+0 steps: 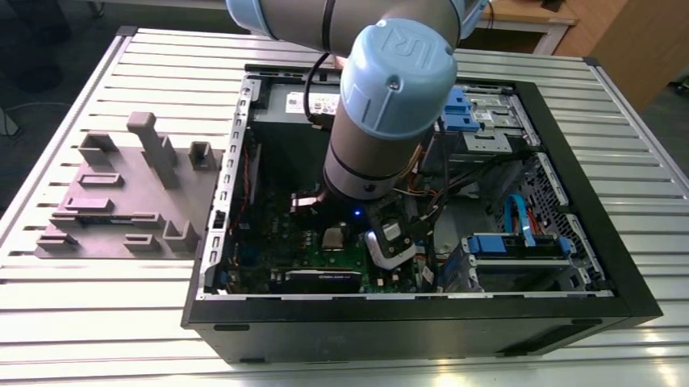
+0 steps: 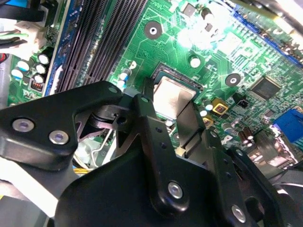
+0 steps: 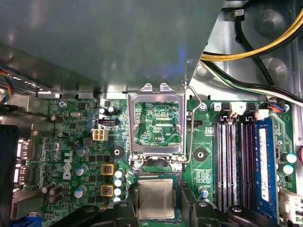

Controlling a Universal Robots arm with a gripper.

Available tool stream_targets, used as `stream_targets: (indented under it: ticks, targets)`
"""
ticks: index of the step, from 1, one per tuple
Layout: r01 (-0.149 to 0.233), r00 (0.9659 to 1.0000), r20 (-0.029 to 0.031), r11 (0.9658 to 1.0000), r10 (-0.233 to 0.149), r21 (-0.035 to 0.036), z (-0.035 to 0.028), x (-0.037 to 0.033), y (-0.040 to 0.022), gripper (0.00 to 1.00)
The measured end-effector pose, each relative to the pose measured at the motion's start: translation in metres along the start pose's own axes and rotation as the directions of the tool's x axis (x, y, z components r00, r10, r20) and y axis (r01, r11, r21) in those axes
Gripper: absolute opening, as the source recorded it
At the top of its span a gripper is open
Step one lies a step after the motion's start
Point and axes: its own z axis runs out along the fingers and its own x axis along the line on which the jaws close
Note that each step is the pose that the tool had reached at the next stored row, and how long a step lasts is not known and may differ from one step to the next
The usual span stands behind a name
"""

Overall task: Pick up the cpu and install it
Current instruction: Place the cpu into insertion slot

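The cpu (image 3: 155,198), a flat square chip with a silver-grey top, lies level at the black socket on the green motherboard (image 3: 71,142). In the second wrist view the cpu (image 2: 173,97) shows between my two black fingers (image 2: 147,123), which press against its opposite edges. My gripper (image 3: 158,201) is shut on the cpu, low over the socket. The socket's metal load frame (image 3: 156,123) stands swung open just beyond the chip. In the exterior view the cpu (image 1: 335,236) sits under the arm's wrist (image 1: 372,173), inside the open computer case (image 1: 431,310).
Black memory slots (image 3: 232,161) run beside the socket. Yellow and black cables (image 3: 255,47) cross above the board. A grey power supply box (image 1: 296,105) sits at the case's far end. On the exterior view's left a grey fixture with upright blocks (image 1: 129,193) rests on the slatted table (image 1: 86,322).
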Motion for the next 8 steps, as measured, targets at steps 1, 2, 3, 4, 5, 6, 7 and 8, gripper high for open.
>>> stream_targets:
  ticks: [1, 2, 3, 4, 5, 6, 7, 8]
  targets:
    - [0.0, 1.0, 0.0, 1.0, 0.0, 0.0, 0.0, 0.0, 0.0, 0.45]
    - [0.0, 1.0, 0.0001, 1.0, 0.0, -0.0001, 0.0001, 0.0, 0.0, 0.45]
    - [0.0, 1.0, 0.0001, 1.0, 0.0, 0.0, 0.0001, 0.0, 0.0, 0.45]
    - [0.0, 1.0, 0.0, 1.0, 0.0, 0.0, 0.0001, 0.0, 0.0, 0.45]
    - [0.0, 1.0, 0.0, 1.0, 0.0, 0.0, 0.0001, 0.0, 0.0, 0.45]
    - [0.0, 1.0, 0.0, 1.0, 0.0, -0.0001, 0.0001, 0.0, 0.0, 0.45]
    - [0.001, 1.0, -0.0001, 1.0, -0.001, 0.0, 0.0001, 0.0, 0.0, 0.45]
    - [0.002, 1.0, 0.0001, 1.0, -0.002, -0.0001, 0.0002, 0.0, 0.0, 0.45]
